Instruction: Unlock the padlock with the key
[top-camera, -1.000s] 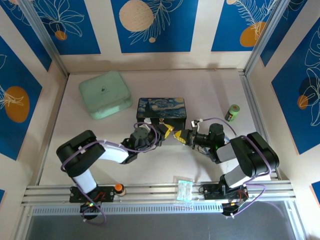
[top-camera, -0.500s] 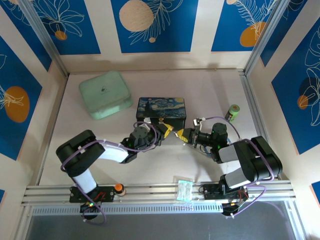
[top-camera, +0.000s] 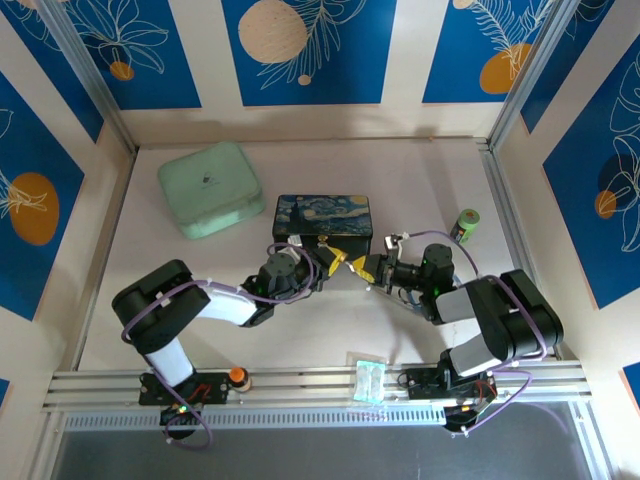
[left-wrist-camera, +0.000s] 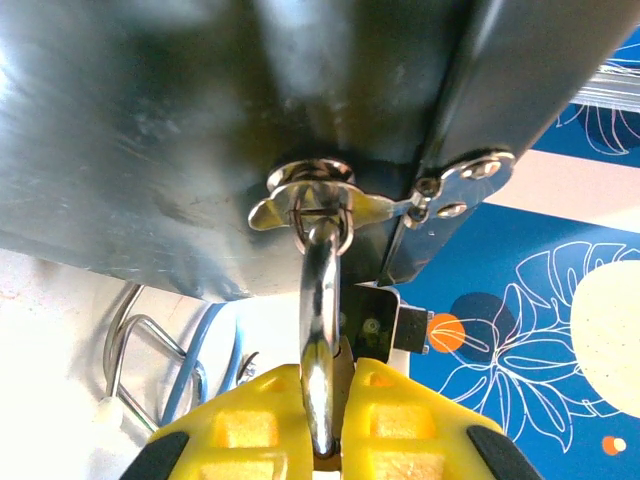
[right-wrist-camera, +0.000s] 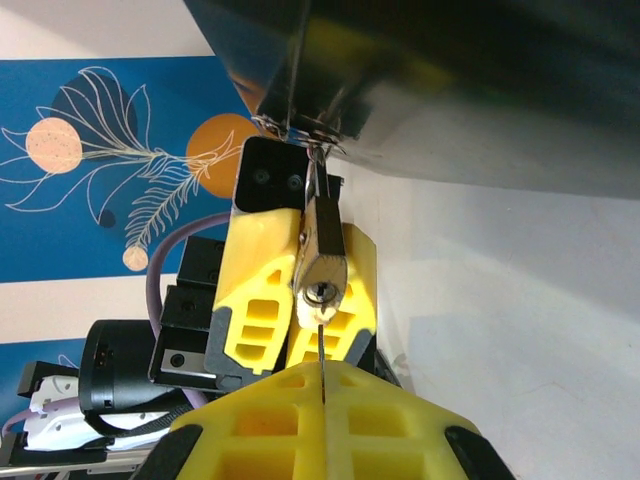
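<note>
The small brass padlock (right-wrist-camera: 320, 272) hangs by its silver shackle (left-wrist-camera: 320, 320) from the clasp ring of the starry-night box (top-camera: 322, 216). My left gripper (left-wrist-camera: 326, 425) is shut on the padlock's body, just in front of the box (top-camera: 335, 262). The padlock's keyhole end faces my right gripper (right-wrist-camera: 322, 400), which is shut on the thin silvery key (right-wrist-camera: 322, 365). The key's blade points at the keyhole, and its tip sits just below the hole, at the padlock's face. In the top view the right gripper (top-camera: 362, 268) meets the left one nose to nose.
A mint-green lidded box (top-camera: 210, 188) stands at the back left. A green can (top-camera: 466, 225) sits at the right. A bent metal piece with a blue cable (left-wrist-camera: 150, 345) lies beside the painted box. A small clear packet (top-camera: 367, 378) rests on the front rail.
The right arm shifted its elbow and wrist slightly, nudging the gripper with the key a little toward the box. The left arm and padlock stayed still.
</note>
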